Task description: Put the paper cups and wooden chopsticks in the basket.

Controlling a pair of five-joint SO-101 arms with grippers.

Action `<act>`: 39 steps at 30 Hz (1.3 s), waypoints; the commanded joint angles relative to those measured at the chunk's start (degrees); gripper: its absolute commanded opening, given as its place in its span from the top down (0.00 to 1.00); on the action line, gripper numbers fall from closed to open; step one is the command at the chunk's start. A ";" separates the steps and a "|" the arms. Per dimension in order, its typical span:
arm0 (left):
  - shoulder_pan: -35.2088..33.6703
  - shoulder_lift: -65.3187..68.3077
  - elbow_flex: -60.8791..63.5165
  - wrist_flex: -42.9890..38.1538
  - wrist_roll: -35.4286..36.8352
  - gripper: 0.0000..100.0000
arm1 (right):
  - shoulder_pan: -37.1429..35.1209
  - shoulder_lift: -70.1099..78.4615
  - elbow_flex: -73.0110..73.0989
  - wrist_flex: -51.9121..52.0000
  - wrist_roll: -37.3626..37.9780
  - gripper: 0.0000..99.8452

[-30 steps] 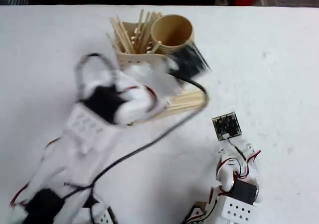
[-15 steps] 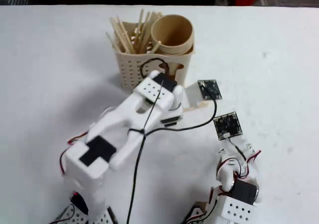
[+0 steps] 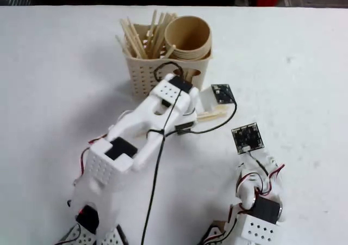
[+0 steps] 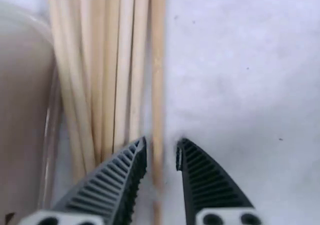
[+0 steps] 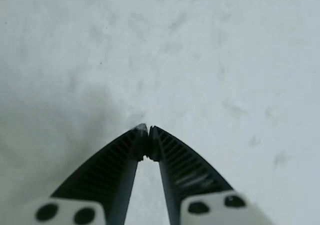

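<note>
The left gripper (image 4: 161,147), jaws narrowly apart, straddles the outermost of the wooden chopsticks (image 4: 115,75), whose long axis runs straight ahead of it (mid-frame in the high view, just below the basket (image 3: 142,76)). The right gripper (image 5: 146,135), closed, sits farther off at lower right.
</note>
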 commanded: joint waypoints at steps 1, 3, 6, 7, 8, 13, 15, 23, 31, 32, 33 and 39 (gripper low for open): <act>-0.84 0.31 -1.14 -0.53 -0.44 0.89 | -0.13 -0.57 0.35 -0.04 0.53 0.98; -0.92 0.31 -1.05 -0.18 -0.44 0.93 | -0.13 -0.57 0.35 -0.04 0.53 0.98; -1.01 -0.04 -1.05 1.49 -0.44 0.98 | -0.13 -0.57 0.35 -0.04 0.53 0.98; -1.01 -0.22 -1.14 2.55 -0.44 0.98 | -0.13 -0.57 0.35 -0.04 0.53 0.98; -1.01 -0.31 -1.58 3.60 -0.35 0.98 | -0.13 -0.57 0.35 -0.04 0.53 0.98; -0.92 -5.93 -0.62 5.98 -0.09 0.98 | -0.13 -0.57 0.35 -0.13 0.53 0.98; -0.75 -9.89 0.53 7.12 0.00 0.98 | -0.13 -0.57 0.35 -0.13 0.53 0.98; -2.42 -29.05 7.65 8.53 3.87 0.98 | -0.13 -0.57 0.35 -0.13 0.53 0.98; -3.30 -49.71 10.02 8.26 5.71 0.98 | -0.13 -0.57 0.35 -0.13 0.53 0.98; -4.18 -52.44 9.49 7.56 6.24 0.98 | -0.13 -0.57 0.35 -0.13 0.53 0.98; -5.05 -54.90 8.70 6.59 6.86 0.98 | -0.13 -0.57 0.35 -0.13 0.53 0.98; -11.38 -63.52 4.48 -5.19 16.70 0.98 | -0.13 -0.57 0.35 -0.13 0.53 0.98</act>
